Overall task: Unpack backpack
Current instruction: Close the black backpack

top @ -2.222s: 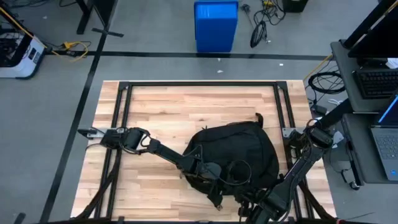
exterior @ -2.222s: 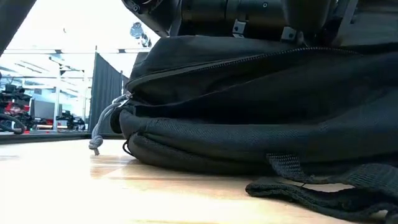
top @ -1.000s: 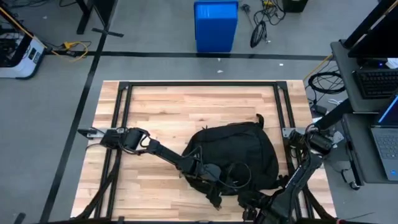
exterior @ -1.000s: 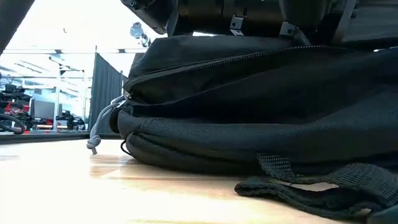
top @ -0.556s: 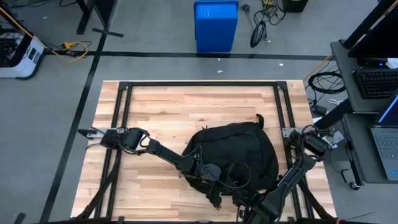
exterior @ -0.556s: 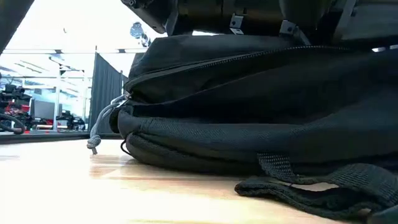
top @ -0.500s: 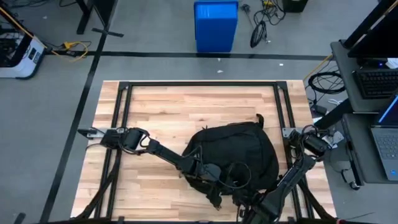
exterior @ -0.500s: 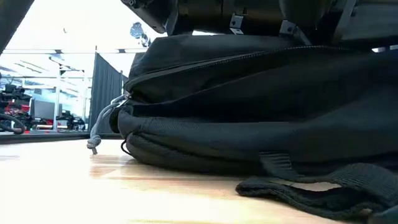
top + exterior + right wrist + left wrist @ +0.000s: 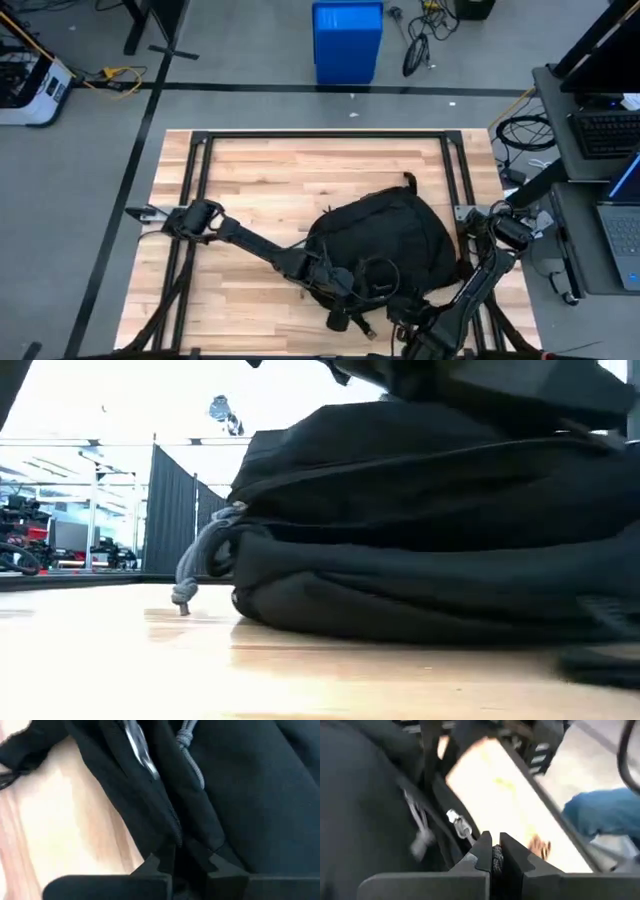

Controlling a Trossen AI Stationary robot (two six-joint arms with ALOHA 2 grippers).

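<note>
The black backpack (image 9: 385,240) lies flat on the wooden table, right of centre, its top loop (image 9: 408,180) pointing to the far edge. In the low view a grey pull cord (image 9: 195,570) hangs from the backpack (image 9: 430,530), its end on the table. My left gripper (image 9: 345,318) and my right gripper (image 9: 398,322) are both at the backpack's near edge. The left gripper (image 9: 495,851) is shut on a dark cord; the right gripper (image 9: 177,857) is shut on black fabric. My left gripper pinches a short piece of dark braided cord (image 9: 496,860) between its two fingertips, at the backpack's near left edge. A silver zip tab (image 9: 456,818) and a pale cord (image 9: 420,832) lie just ahead of the fingers. What the cord is fixed to is hidden. My right gripper pinches a fold of the backpack's black fabric (image 9: 176,840) beside the zip line, at the near edge. A metal zip tab (image 9: 140,745) and a grey knotted cord (image 9: 190,745) lie farther along the same seam. How many layers it has cannot be seen.
A black metal frame (image 9: 320,137) runs around the tabletop. Bare wood (image 9: 260,180) lies to the left and far side of the backpack. A blue bin (image 9: 347,40) stands on the floor beyond the far edge; a desk with a laptop (image 9: 620,220) is to the right.
The backpack has shifted a little toward the table's far right, and its left end with the hanging grey cord has slid along the table. Both grippers stay shut at its near edge; the left arm has swung slightly with it.
</note>
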